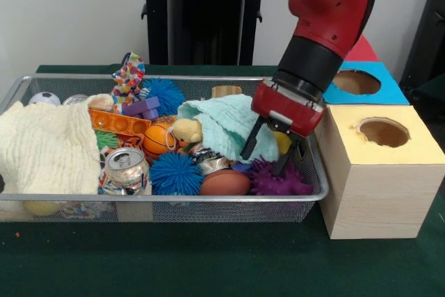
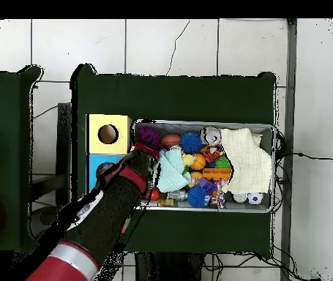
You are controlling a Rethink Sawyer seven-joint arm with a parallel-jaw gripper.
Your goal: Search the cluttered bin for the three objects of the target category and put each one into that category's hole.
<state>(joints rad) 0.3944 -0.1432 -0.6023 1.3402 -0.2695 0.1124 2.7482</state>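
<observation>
I am watching one wire bin [image 1: 167,206] sitting on the green bench [image 1: 208,262], and I am counting from the far left of the claw [image 1: 271,149] toward it. One cream knitted cloth [image 1: 45,147] is lying at the bin's left end. Further in, one crushed soda can [image 1: 127,167] is standing at the front wall. I am seeing two blue spiky balls, one at the back [image 1: 165,94] and one at the front [image 1: 176,174]. One small orange basketball [image 1: 158,140] is sitting between them, and one brown football [image 1: 224,183] is lying just left of the claw's tips. One mint cloth [image 1: 226,123] is bunching up right against the claw's left finger. One purple spiky ball [image 1: 278,180] is lying directly below the claw. To its right, one yellow box [image 1: 379,172] with a round hole is standing beside the bin, and one blue box [image 1: 361,83] with a hole behind that.

The red arm [image 1: 327,12] is reaching down from above, angled leftward, with the claw hanging spread wide and empty over the bin's right end.
</observation>
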